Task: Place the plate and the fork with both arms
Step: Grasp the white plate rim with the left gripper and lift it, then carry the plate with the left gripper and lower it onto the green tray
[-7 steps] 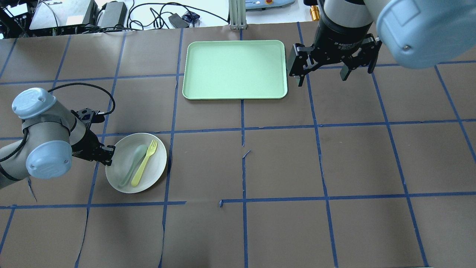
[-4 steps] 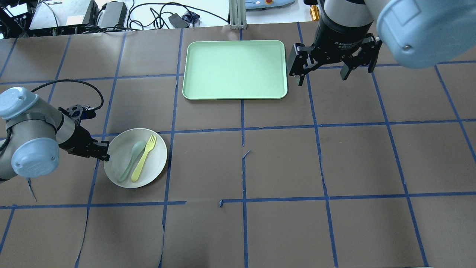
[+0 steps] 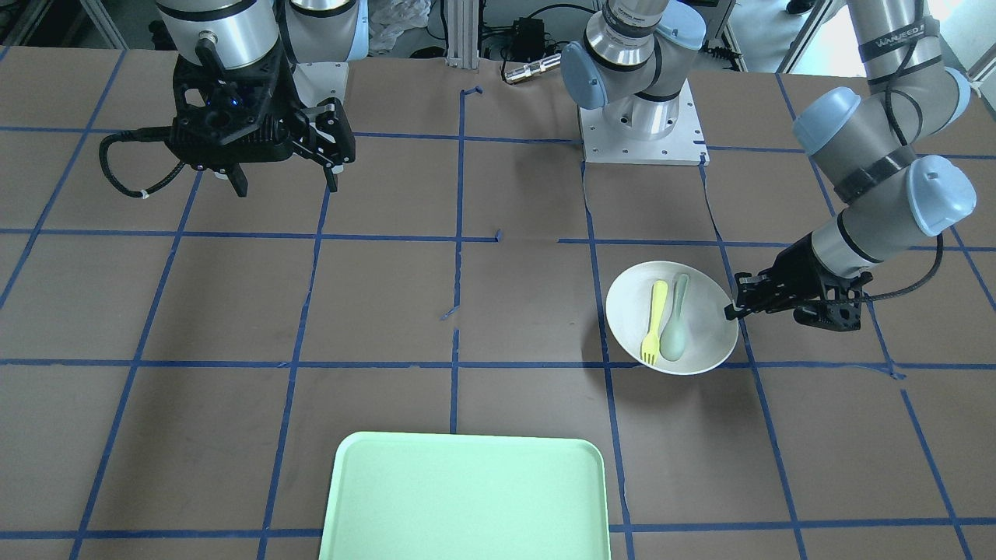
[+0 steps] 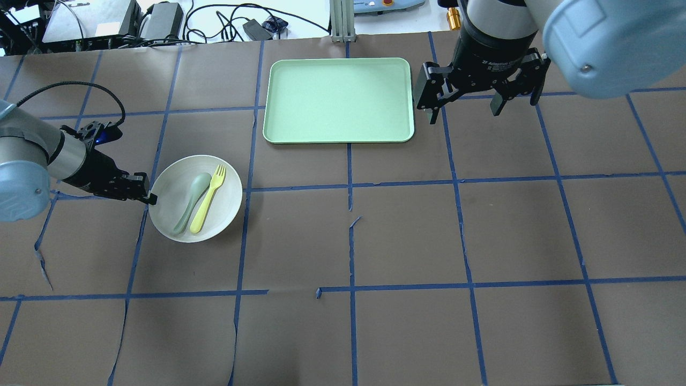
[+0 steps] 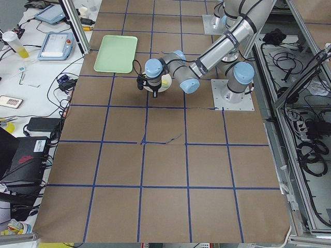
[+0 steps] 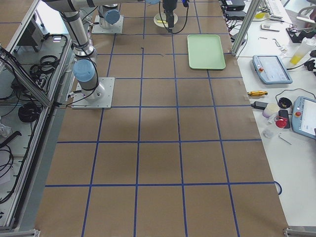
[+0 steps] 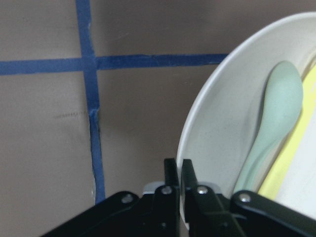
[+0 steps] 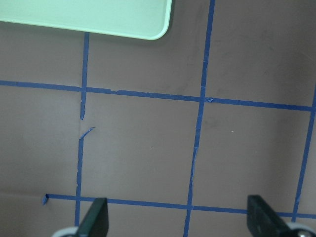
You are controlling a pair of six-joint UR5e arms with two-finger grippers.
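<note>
- From across the tabletop (image 3: 233,311): the left arm (image 3: 871,225) reaches in low, left jaws pinching the rim of the plate (image 3: 704,346); the fork (image 3: 654,320) and spoon (image 3: 675,323) lie side by side in it, and the tray (image 3: 467,498) sits well apart
- Same view: the right arm (image 3: 226,47) hangs over the other half, right jaws spread wide above the tabletop
- From overhead: the plate (image 4: 228,185) sits at the left, gripped at the edge nearest the left arm (image 4: 53,155); the fork (image 4: 208,201) lies right of the spoon (image 4: 188,209), tines pointing away from the robot; the right arm (image 4: 589,43) holds its parted jaws just beside the tray's (image 4: 338,100) right edge
- From the left end: the near arm (image 5: 217,46) hides most of the plate; the tray (image 5: 116,53) lies beyond
- From the right end: the tray (image 6: 206,51) is clear, the plate too small and covered to judge
- Left wrist: jaws pressed together on the plate's (image 7: 217,133) rim, spoon (image 7: 276,113) and a strip of fork (image 7: 291,163) inside, blue tape (image 7: 94,123) below
- Right wrist: jaws far apart at the bottom corners, a tray corner (image 8: 123,19) up top
</note>
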